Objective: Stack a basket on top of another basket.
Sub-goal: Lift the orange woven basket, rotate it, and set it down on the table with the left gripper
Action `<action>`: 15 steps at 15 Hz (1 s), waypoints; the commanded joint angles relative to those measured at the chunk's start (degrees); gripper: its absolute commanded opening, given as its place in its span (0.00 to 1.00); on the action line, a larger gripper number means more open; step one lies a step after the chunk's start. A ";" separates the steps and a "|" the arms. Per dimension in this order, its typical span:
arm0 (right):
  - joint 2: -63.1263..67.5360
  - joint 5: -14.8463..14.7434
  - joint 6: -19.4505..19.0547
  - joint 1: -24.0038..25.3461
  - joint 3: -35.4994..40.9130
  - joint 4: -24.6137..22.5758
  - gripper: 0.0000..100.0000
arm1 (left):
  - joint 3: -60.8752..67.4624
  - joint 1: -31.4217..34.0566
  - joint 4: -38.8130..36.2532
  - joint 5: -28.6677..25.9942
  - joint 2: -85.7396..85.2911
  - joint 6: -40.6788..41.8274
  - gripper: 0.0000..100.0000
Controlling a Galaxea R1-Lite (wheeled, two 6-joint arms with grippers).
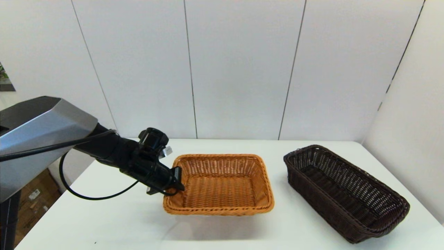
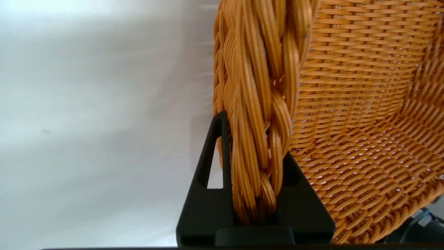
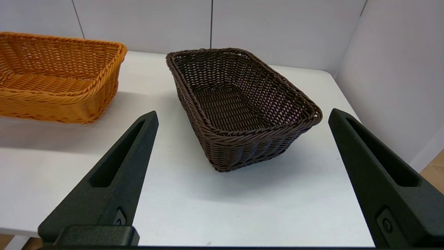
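While the dark brown basket (image 1: pixel 345 192) sits flat on the white table (image 1: pixel 114 222), over on my right-hand half and skewed so that its long axis runs diagonally toward the near right corner, nothing of mine touches it. Its open-weave sides and rolled rim show intact, and its interior holds nothing. It stands apart from the orange basket (image 1: pixel 220 184), with a strip of bare tabletop between them.

The orange basket occupies the middle of the table. A shadow lies on the tabletop below its near edge, and it appears raised slightly off the surface, though I cannot confirm this with certainty.

My left gripper (image 1: pixel 177 180) is clamped on the orange basket's braided rim at its left short side. In the left wrist view, the rim braid passes between my two black fingers (image 2: pixel 211 194), one finger on the outer face and one on the inner face of the wall, both pressed against the wicker.

My right gripper (image 3: pixel 242 118) is out of the head view. The right wrist view shows it held back from the near table edge, its fingers spread wide with nothing between them, facing the dark brown basket's near short end.

White wall panels (image 1: pixel 239 69) stand behind the table.
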 commanded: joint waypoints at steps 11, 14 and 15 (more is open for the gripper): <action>0.07 0.03 -0.04 -0.02 0.00 -0.01 1.00 | -3.00 -0.48 5.78 -0.15 0.44 -0.48 0.00; 0.07 0.03 -0.04 -0.02 0.00 -0.01 1.00 | -4.23 -0.57 8.33 -0.24 0.52 -1.01 0.00; 0.07 0.03 -0.04 -0.02 0.00 -0.01 1.00 | -4.76 -0.75 9.12 -0.24 0.88 -1.27 0.00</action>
